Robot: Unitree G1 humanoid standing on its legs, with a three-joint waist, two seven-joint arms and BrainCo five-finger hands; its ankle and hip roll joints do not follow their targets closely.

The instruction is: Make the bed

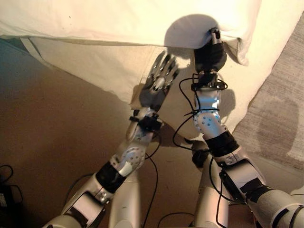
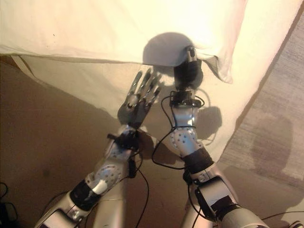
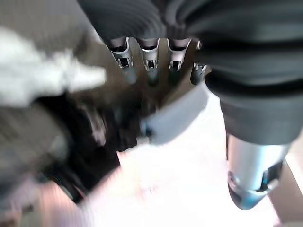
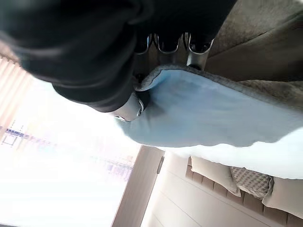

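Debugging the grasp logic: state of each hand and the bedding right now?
left hand: open, fingers spread, held below the blanket's edge, holding nothing
right hand: shut on the blanket edge, fingers curled round it
blanket: edge gripped, lying over the bed
sheet: hanging down the bed's side

Cream duvet (image 1: 118, 19), grey rug (image 1: 280, 109)

Cream blanket (image 1: 118, 19) across frame top: soft matt cloth. Rug (image 1: 280, 118) at right: rough woven grey. Hands (image 1: 159, 80): glossy silver metal, matt ribbed covers.
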